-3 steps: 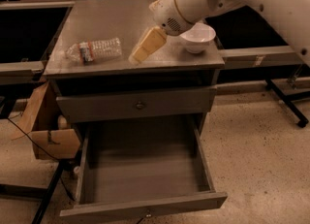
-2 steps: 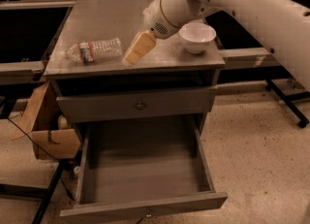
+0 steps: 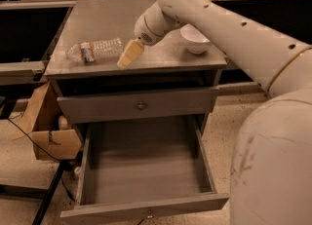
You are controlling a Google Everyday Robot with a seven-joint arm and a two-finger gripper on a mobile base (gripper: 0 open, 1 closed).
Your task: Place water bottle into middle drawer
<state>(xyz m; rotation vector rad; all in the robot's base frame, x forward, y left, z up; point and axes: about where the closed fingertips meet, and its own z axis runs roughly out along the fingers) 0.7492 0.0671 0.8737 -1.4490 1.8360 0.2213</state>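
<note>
The water bottle (image 3: pixel 93 50) lies on its side on the left of the cabinet top, clear and crinkled, with a red-and-blue label band and its cap pointing left. My gripper (image 3: pixel 126 56) hangs over the cabinet top just right of the bottle's base, close to it. The arm reaches in from the right. The middle drawer (image 3: pixel 144 165) is pulled out wide below, with a bare flat floor, low side walls and a small knob on its front edge.
A white bowl (image 3: pixel 196 39) stands on the right of the cabinet top (image 3: pixel 107 19). A shut drawer panel with a round brass knob (image 3: pixel 141 105) sits above the open drawer. A cardboard box (image 3: pixel 46 126) and cables lie on the floor at left.
My gripper has moved left and down along the cabinet top, from beside the bowl to just right of the bottle. The bottle and the drawer have not moved.
</note>
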